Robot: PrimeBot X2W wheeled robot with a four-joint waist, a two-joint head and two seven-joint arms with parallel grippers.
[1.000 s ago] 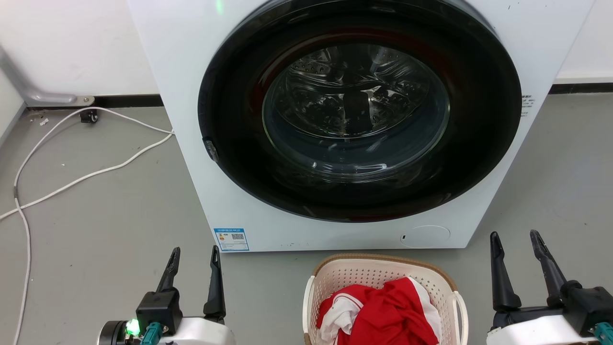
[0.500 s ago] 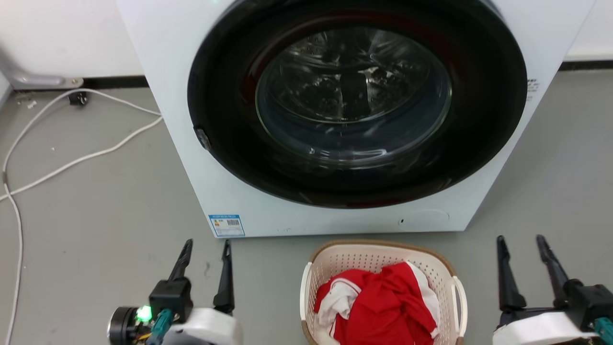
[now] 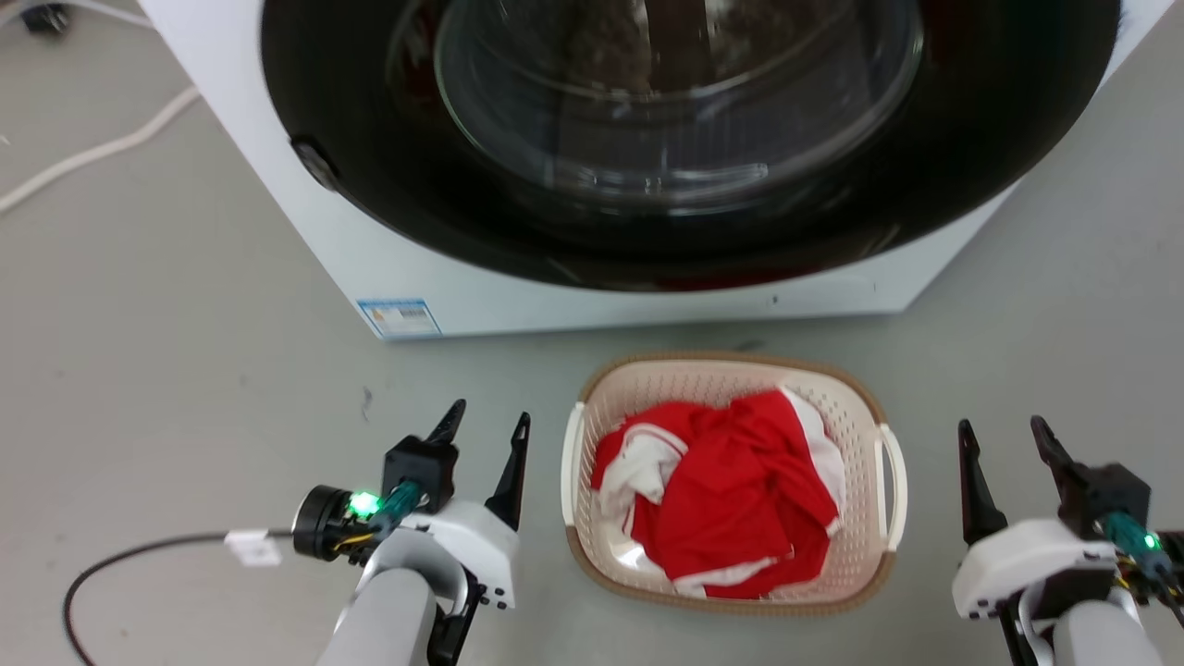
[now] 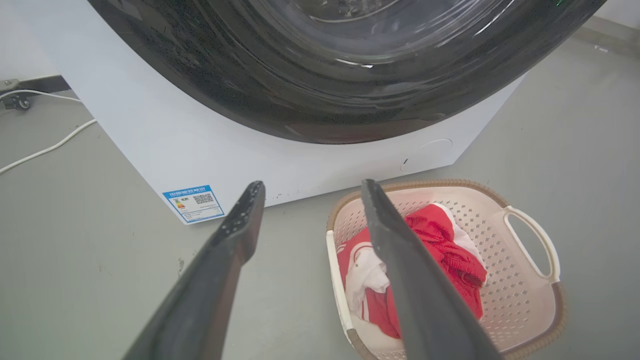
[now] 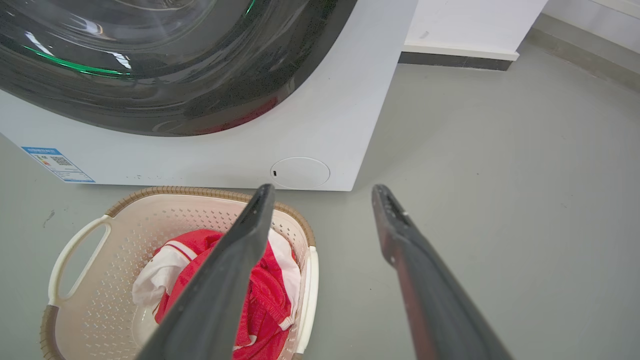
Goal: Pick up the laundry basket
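The laundry basket (image 3: 666, 384) stands on the grey floor just in front of the washing machine, cream and perforated, with a brown rim and white side handles. A red and white garment (image 3: 731, 490) lies crumpled inside it. My left gripper (image 3: 490, 414) is open and empty, just left of the basket's left handle without touching it. My right gripper (image 3: 1002, 425) is open too, a short way right of the right handle. In the left wrist view the basket (image 4: 510, 280) lies right of my open left gripper (image 4: 312, 184). In the right wrist view the basket (image 5: 150, 225) lies left of my open right gripper (image 5: 324, 188).
The white washing machine (image 3: 481, 301) with its shut dark round door rises directly behind the basket. A white cable (image 3: 92, 153) runs over the floor at the far left. A thin black cable (image 3: 120, 560) trails from my left wrist. Grey floor lies on both sides.
The head camera has tipped down and moved closer, so the whole basket now shows. My left gripper stands nearer the basket's left handle. Both grippers stay open.
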